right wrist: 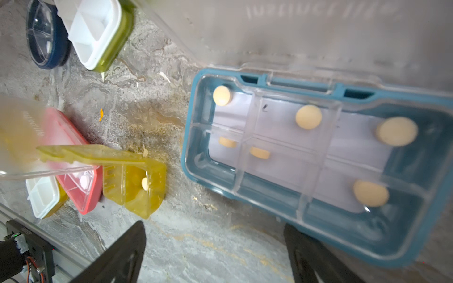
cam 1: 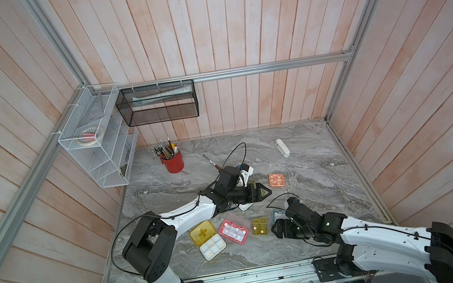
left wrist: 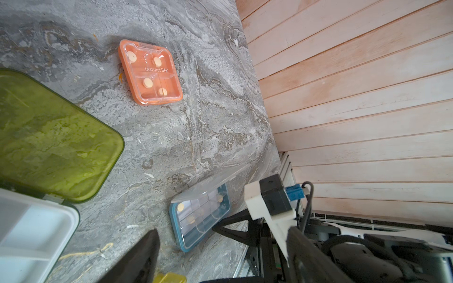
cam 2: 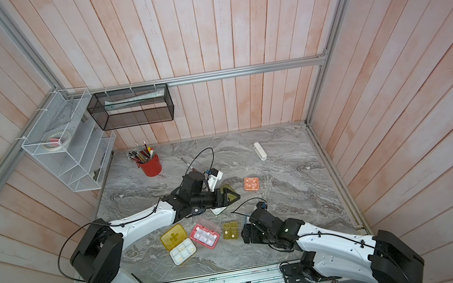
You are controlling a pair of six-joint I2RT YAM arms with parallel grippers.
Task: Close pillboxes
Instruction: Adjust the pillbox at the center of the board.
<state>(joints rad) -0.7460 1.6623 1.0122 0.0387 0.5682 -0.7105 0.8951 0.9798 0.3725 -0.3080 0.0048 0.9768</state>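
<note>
Risk of skidding the blue-grey pillbox [right wrist: 215,178] across the smooth table [cam 1: 314,165] rather than folding down its raised clear lid [right wrist: 294,31], from a low push by the right gripper [right wrist: 214,235], jaws spread wide and empty just beside the box's wall; risk too of clipping the small amber pillbox [right wrist: 137,188] nearby. Same hazard at the left gripper [cam 1: 266,192], jaws likewise apart, holding nothing, hovering by the open lime-green pillbox [left wrist: 54,137]. Counted: seven pillboxes, all on the table; yellow pillbox [cam 1: 202,233], pink pillbox [cam 1: 234,231] also open; orange square pillbox [left wrist: 150,72] alone plainly lidded; dark round pillbox [right wrist: 52,61] unclear. Six pills [right wrist: 308,117] in the blue-grey, four in the orange. Two grippers.
</note>
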